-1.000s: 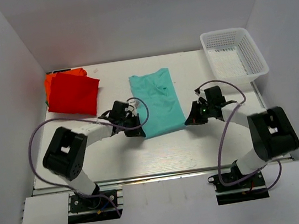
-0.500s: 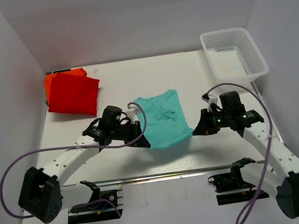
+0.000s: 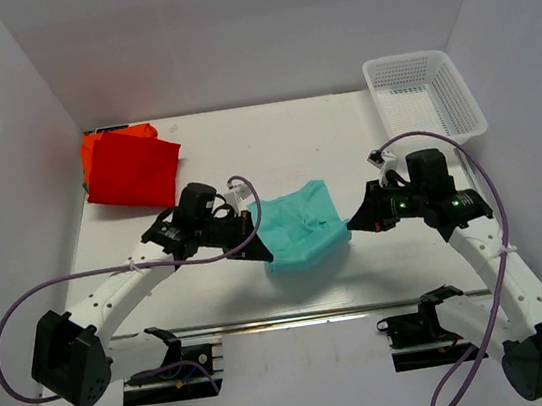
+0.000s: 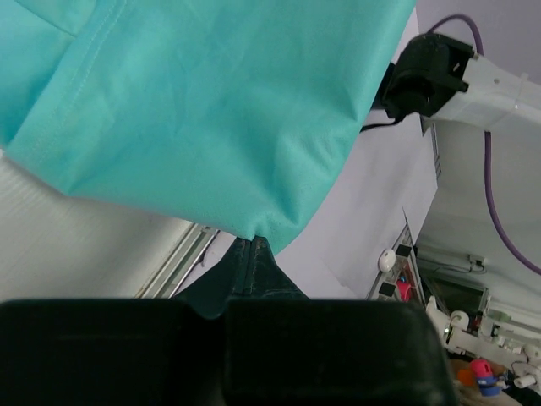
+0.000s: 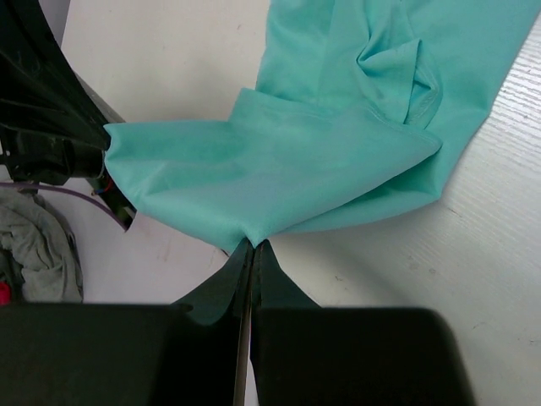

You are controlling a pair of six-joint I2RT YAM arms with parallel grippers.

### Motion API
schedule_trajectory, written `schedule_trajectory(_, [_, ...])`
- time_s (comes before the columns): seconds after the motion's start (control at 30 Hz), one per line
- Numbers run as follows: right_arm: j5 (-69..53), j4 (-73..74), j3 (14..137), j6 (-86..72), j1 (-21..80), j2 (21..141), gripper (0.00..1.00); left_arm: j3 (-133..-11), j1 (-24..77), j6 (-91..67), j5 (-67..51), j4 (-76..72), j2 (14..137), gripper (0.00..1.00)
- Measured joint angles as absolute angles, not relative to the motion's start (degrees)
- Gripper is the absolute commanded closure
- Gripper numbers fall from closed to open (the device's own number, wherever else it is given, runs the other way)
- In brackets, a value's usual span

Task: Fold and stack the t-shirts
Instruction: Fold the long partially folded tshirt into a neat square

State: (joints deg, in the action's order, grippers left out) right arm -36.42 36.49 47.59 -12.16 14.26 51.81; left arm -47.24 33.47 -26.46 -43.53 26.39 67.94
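The teal t-shirt point(image 3: 299, 225) hangs lifted between my two grippers over the middle of the table; it also shows in the left wrist view point(image 4: 211, 101) and the right wrist view point(image 5: 338, 127). My left gripper point(image 3: 260, 250) is shut on its near left corner point(image 4: 254, 237). My right gripper point(image 3: 352, 224) is shut on its near right corner point(image 5: 252, 241). The far part of the shirt still rests on the table. The red t-shirt point(image 3: 132, 169) lies folded at the back left, with an orange edge point(image 3: 91, 145) showing beneath it.
A white mesh basket point(image 3: 425, 98) stands at the back right. White walls enclose the table on three sides. Purple cables loop from both arms. A metal rail point(image 3: 297, 315) runs along the table's near edge.
Both grippers have lifted the teal shirt's near edge off the table and carried it upward. The shirt now looks shorter and bunched. The red shirt has not moved.
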Motion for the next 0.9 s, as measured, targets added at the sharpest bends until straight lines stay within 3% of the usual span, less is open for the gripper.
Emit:
schedule_trajectory(0.5, [-30.11, 25.06, 51.75, -17.76, 14.22, 63.18, 1.00, -57.69, 30.30, -27.68, -33.87, 28.60, 76.97, 1.00])
schedule_trajectory(0.9, [-29.04, 19.14, 60.14, -19.49, 14.22, 79.00, 1.00, -60.05, 22.35, -30.24, -33.82, 24.10, 87.59, 1.00])
